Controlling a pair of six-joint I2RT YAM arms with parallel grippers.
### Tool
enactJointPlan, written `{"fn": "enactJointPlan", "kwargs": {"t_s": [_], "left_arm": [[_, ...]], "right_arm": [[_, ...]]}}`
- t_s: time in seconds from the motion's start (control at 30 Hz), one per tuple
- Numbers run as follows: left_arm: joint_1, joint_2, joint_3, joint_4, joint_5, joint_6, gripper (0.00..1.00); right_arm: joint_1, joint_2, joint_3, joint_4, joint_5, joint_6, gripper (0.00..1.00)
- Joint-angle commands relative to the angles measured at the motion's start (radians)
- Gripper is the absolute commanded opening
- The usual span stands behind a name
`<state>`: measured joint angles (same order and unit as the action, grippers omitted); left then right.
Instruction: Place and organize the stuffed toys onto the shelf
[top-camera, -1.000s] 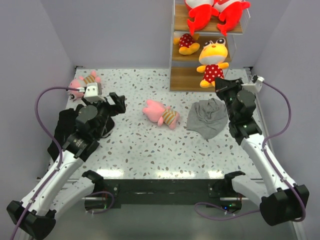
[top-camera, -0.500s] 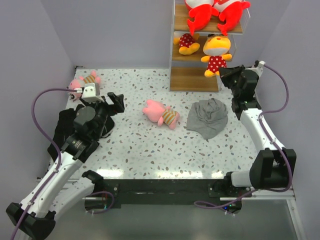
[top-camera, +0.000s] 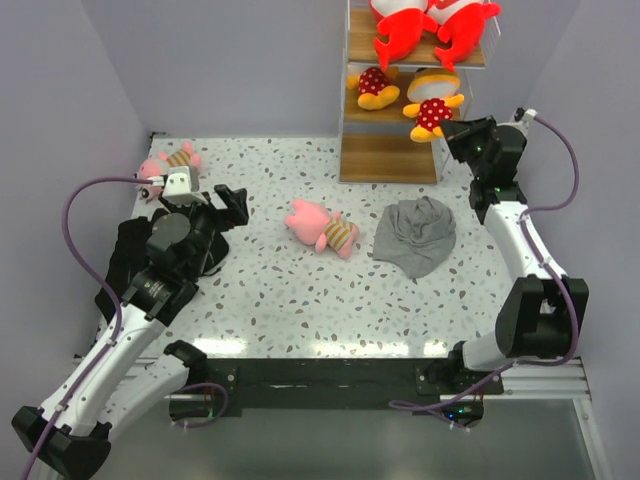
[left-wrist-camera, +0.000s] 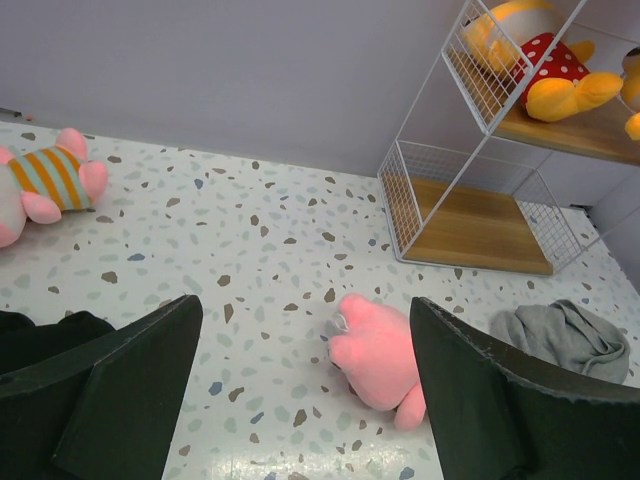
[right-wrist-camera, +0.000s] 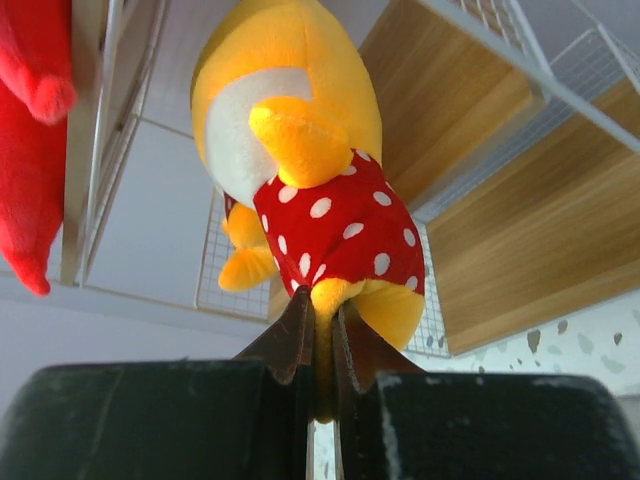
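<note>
The shelf (top-camera: 382, 152) stands at the back right. Two red-and-white toys (top-camera: 428, 25) lie on its top board. One yellow-orange toy (top-camera: 375, 87) lies on the middle board. My right gripper (top-camera: 452, 128) is shut on the second yellow-orange toy (top-camera: 432, 100), pinching its foot (right-wrist-camera: 322, 297) and holding it at the middle board's front. One pink toy (top-camera: 322, 227) lies mid-table and shows between my left fingers (left-wrist-camera: 380, 350). Another pink toy (top-camera: 165, 164) lies at the back left. My left gripper (top-camera: 232, 205) is open and empty above the table.
A grey cloth (top-camera: 416, 235) lies on the table in front of the shelf, right of the middle pink toy. A black cloth (top-camera: 130, 255) lies under my left arm at the left edge. Lilac walls close the table on three sides.
My right arm has carried the yellow-orange toy over to the middle board's front. The left arm has hardly moved.
</note>
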<state>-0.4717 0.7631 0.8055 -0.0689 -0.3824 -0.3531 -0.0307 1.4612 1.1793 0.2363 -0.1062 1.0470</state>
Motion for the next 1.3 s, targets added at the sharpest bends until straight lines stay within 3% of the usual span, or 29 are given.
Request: {"fn": "enactJointPlan", "kwargs": {"t_s": [0.0, 0.07, 0.1, 0.23, 0.33, 0.4, 0.7, 0.87, 1.27], "left_arm": [[0.001, -0.013, -0.003, 0.049, -0.023, 0.019, 0.9], [0.001, -0.015, -0.005, 0.052, -0.023, 0.019, 0.9], [0.001, -0.015, -0.003, 0.05, -0.023, 0.019, 0.9], [0.001, -0.008, -0.002, 0.05, -0.019, 0.019, 0.9], [0.001, -0.01, -0.003, 0.049, -0.023, 0.02, 0.9], [0.001, -0.011, -0.005, 0.05, -0.026, 0.02, 0.89], [0.001, -0.01, -0.003, 0.052, -0.024, 0.02, 0.9], [0.001, -0.01, -0.003, 0.05, -0.023, 0.02, 0.89], [0.001, -0.005, -0.003, 0.054, -0.018, 0.02, 0.9]], "right_arm": [[-0.031, 0.063, 0.112, 0.029, -0.044, 0.038, 0.09], [-0.034, 0.079, 0.138, 0.023, -0.029, 0.041, 0.15], [-0.037, 0.088, 0.149, 0.021, -0.024, 0.054, 0.25], [-0.04, 0.169, 0.235, 0.02, -0.039, 0.085, 0.31], [-0.043, 0.215, 0.286, 0.024, -0.062, 0.103, 0.45], [-0.043, 0.223, 0.299, 0.026, -0.067, 0.111, 0.48], [-0.043, 0.232, 0.27, 0.052, -0.026, 0.157, 0.28], [-0.043, 0.211, 0.189, 0.142, 0.048, 0.229, 0.0], [-0.041, 0.244, 0.146, 0.227, 0.105, 0.321, 0.0]]}}
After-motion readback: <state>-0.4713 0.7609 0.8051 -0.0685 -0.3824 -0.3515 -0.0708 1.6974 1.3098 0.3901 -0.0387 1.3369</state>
